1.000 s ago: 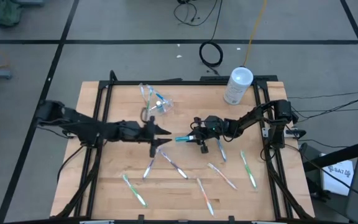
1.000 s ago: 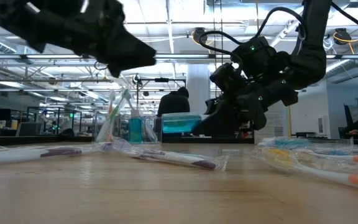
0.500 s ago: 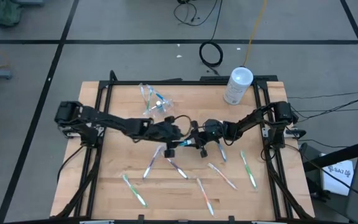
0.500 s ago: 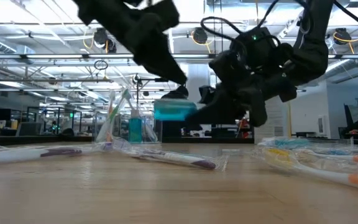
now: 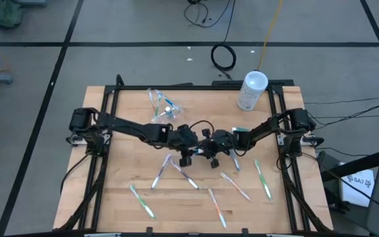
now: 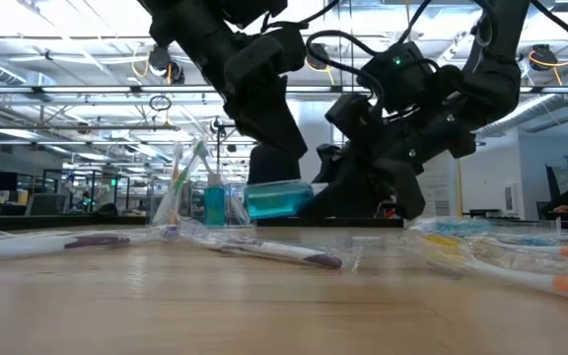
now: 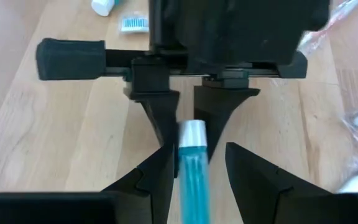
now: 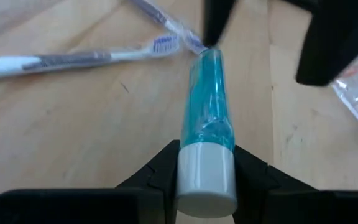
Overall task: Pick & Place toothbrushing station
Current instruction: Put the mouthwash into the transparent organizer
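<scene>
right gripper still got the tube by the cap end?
Yes: in the right wrist view the right gripper has both fingers pressed against the white cap of the teal tube, whose body points away toward the left gripper.

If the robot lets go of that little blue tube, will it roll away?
Probably a little. The blue tube looks round and smooth, so it may roll or slip. It seems light, since the right claw holds it level by its white cap alone. The left claw sits open around its other end.
</scene>
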Controlling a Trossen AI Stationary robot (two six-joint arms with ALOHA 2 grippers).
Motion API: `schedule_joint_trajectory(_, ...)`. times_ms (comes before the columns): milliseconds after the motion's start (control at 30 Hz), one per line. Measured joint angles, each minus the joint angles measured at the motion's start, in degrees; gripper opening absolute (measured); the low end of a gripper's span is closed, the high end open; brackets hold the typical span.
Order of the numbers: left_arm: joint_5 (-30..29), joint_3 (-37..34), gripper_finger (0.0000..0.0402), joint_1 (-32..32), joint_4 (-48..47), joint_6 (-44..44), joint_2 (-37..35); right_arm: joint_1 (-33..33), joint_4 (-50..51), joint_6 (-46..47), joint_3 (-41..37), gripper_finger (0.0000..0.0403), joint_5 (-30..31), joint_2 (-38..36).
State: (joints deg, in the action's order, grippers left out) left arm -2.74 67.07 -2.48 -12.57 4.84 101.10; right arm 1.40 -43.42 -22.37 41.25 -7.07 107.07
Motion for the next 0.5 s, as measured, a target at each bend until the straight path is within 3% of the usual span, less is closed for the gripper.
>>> schedule_joint_trajectory(500, 0.85, 0.00, 0.0150, -0.13, -4.29, 2.80, 0.05, -1.57, -7.83, -1.27, 0.02, 0.0093, -0.13, 0.00)
